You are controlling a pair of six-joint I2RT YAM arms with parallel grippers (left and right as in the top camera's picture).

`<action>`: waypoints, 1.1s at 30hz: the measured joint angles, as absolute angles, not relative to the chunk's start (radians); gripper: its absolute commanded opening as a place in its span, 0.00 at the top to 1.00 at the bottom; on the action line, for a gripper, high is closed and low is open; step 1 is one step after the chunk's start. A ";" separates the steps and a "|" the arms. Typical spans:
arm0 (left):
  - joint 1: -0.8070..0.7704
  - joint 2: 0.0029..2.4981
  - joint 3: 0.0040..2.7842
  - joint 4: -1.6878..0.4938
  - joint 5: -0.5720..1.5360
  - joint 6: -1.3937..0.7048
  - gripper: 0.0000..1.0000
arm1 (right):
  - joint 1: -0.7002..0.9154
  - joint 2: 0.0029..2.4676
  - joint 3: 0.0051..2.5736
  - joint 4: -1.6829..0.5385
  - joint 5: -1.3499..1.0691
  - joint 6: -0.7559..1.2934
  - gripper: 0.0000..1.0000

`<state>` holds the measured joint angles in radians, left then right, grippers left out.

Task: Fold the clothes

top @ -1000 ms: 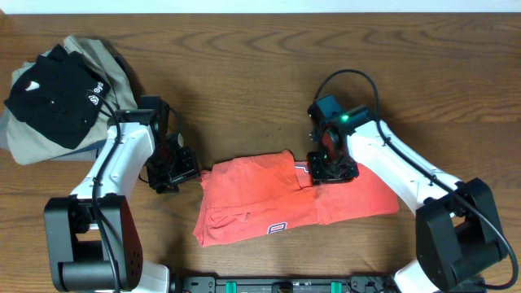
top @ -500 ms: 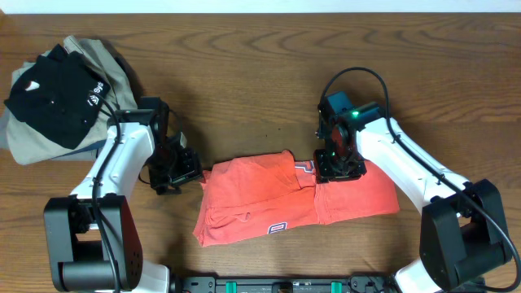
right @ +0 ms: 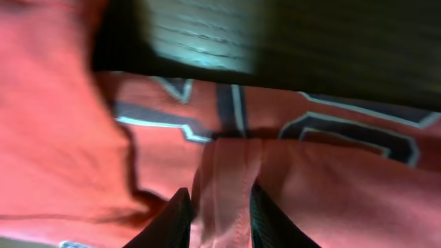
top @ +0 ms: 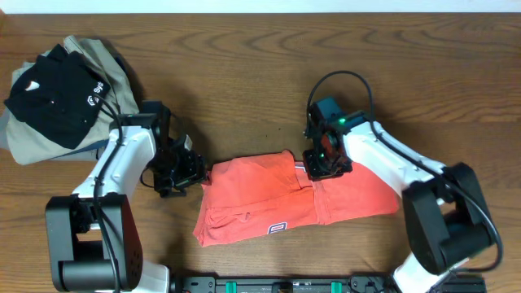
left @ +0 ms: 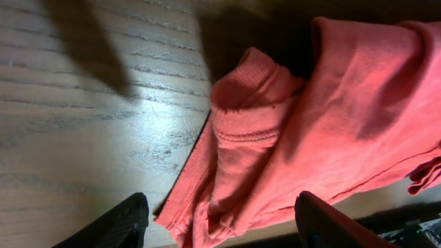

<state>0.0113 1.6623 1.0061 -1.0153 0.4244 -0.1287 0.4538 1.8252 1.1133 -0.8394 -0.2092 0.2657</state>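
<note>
T-shirt (top: 252, 195), long axis left-right, lettering (top: 278, 228) partly upward

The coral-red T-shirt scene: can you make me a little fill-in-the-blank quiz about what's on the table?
The right tool is ____ on a fold of the coral-red cotton T-shirt.
The left tool, fingers wide apart by the shirt's edge, is ____.
The garment with white logos, lying on the khaki-grey garment, is ____ in colour.
Missing words: shut; open; black.
</note>
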 measured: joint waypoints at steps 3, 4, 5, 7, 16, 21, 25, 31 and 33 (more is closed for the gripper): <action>0.011 1.662 0.971 -0.978 0.444 -0.128 0.29 | 0.454 1.837 1.111 -0.820 -0.210 0.262 0.57; 0.011 1.662 0.961 -0.968 0.450 -0.127 0.29 | 0.454 1.837 1.111 -0.813 -0.210 0.260 0.55; 0.011 1.662 0.945 -0.949 0.461 -0.125 0.29 | 0.453 1.837 1.111 -0.810 -0.210 0.258 0.53; 0.011 1.662 0.912 -0.911 0.475 -0.126 0.29 | 0.448 1.837 1.117 -0.825 -0.213 0.255 0.48; -0.050 1.662 0.829 -0.789 0.496 -0.127 0.43 | 0.328 1.772 1.303 -1.062 -0.207 0.252 0.43; -0.113 1.662 0.824 -0.760 0.488 -0.128 0.86 | 0.231 1.626 1.357 -1.151 -0.200 0.252 0.42; -0.134 1.662 0.824 -0.758 0.478 -0.125 0.94 | 0.162 1.538 1.358 -1.216 -0.165 0.249 0.41; -0.078 1.663 0.891 -0.838 0.398 -0.190 0.94 | 0.077 1.479 1.358 -1.263 -0.109 0.236 0.41; -0.043 1.663 0.964 -0.890 0.345 -0.212 0.94 | 0.052 1.475 1.358 -1.272 -0.094 0.231 0.40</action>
